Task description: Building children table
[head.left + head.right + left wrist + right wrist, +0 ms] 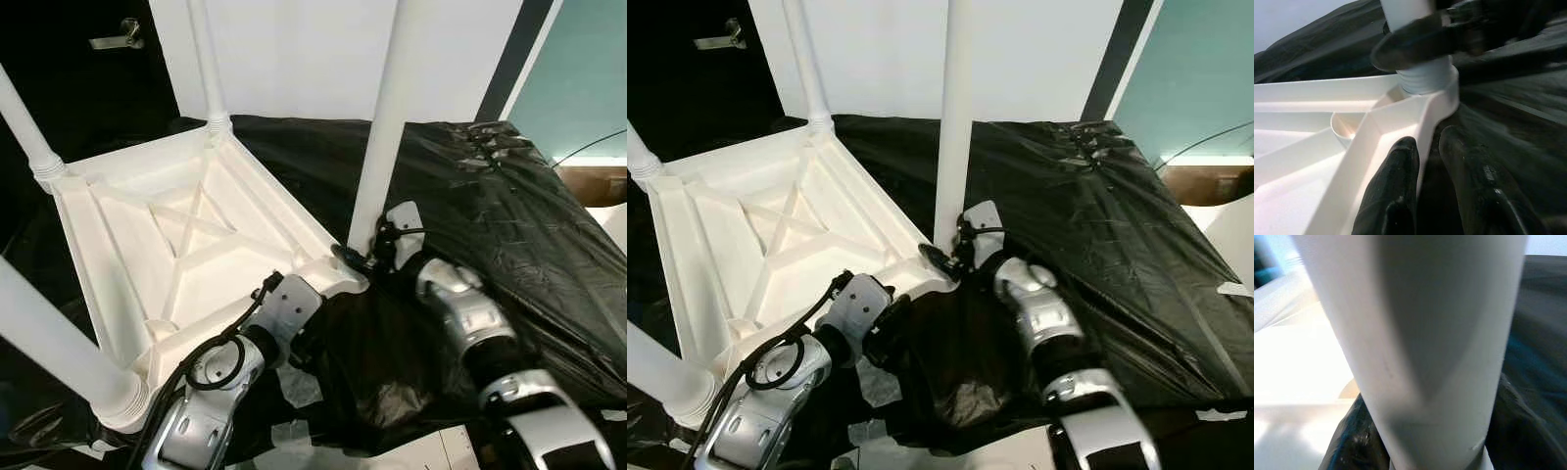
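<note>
A white plastic children's table [127,235] lies upside down on black plastic sheeting [500,196]. At its near right corner a white leg [387,127] stands upright in the corner socket [1425,81]. My right gripper [361,259] is shut around that leg just above the socket, and the leg [1430,333] looms close in the right wrist view. My left gripper [1430,139] is at the table's rim [1400,117] just beside that corner, with its fingers a little apart and nothing between them.
Three other legs stand up from the table: back [208,59], far left [24,117] and near left [59,352]. A dark door with a handle [118,39] is behind. A brown box [593,181] sits at the right edge. White floor [411,455] shows below.
</note>
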Controlling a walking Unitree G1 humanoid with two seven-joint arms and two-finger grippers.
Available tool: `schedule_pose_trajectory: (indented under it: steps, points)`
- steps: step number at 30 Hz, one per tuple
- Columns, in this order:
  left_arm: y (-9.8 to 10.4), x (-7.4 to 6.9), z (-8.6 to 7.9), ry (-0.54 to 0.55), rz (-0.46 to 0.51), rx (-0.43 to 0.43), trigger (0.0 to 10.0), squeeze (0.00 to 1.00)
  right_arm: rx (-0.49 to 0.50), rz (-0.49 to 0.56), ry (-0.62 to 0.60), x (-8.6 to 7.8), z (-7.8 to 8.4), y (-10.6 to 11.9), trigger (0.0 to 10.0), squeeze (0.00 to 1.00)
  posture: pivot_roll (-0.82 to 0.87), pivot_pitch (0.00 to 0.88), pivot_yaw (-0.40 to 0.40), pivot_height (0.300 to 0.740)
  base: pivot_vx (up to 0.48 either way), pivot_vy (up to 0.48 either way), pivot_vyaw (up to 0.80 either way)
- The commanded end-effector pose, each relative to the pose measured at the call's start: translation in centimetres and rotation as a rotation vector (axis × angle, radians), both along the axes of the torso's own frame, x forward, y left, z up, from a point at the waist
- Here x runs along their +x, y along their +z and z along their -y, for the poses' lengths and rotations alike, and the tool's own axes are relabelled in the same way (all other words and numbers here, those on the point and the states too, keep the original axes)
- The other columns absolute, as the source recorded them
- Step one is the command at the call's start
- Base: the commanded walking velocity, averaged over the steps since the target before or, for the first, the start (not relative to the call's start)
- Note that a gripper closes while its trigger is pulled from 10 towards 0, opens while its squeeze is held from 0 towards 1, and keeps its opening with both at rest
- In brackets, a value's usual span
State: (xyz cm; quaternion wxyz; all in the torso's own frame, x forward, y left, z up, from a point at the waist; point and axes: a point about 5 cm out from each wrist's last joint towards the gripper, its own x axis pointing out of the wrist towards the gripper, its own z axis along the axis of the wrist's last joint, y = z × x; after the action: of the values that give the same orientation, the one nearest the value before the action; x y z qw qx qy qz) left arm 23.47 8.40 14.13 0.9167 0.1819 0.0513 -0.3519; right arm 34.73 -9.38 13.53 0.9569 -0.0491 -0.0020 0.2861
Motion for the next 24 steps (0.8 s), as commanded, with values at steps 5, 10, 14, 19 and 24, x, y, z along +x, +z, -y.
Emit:
schedule_pose_trajectory:
  steps: [5,10,14,19,24]
  points:
    - [0.2,0.0,0.3,-0.011,0.008,0.008,10.0,0.00,0.019,-0.103,-0.204,-0.8,-0.5,-2.1,0.0,0.00,0.13,0.039,-0.048,0.740,0.000,0.000,0.00]
    - [0.5,0.2,0.2,-0.006,0.018,0.000,10.0,0.00,0.091,-0.119,-0.221,-1.6,-2.3,-2.0,0.0,0.00,0.13,0.043,-0.052,0.740,0.000,0.000,0.00]
    - [0.5,0.1,0.3,-0.006,0.019,-0.007,10.0,0.00,0.116,-0.110,-0.174,-2.2,-3.1,-1.8,10.0,0.00,0.13,0.050,-0.052,0.740,0.000,0.000,0.00]
    - [0.7,0.2,0.1,0.006,0.025,-0.007,10.0,0.00,0.142,-0.091,-0.200,-2.2,-2.6,-1.1,10.0,0.00,0.12,0.057,-0.057,0.740,0.000,0.000,0.00]
    - [0.8,0.2,0.2,0.010,0.029,-0.014,10.0,0.00,0.143,-0.073,-0.179,-1.9,-1.5,-0.6,10.0,1.00,0.13,0.060,-0.060,0.740,0.000,0.000,0.00]
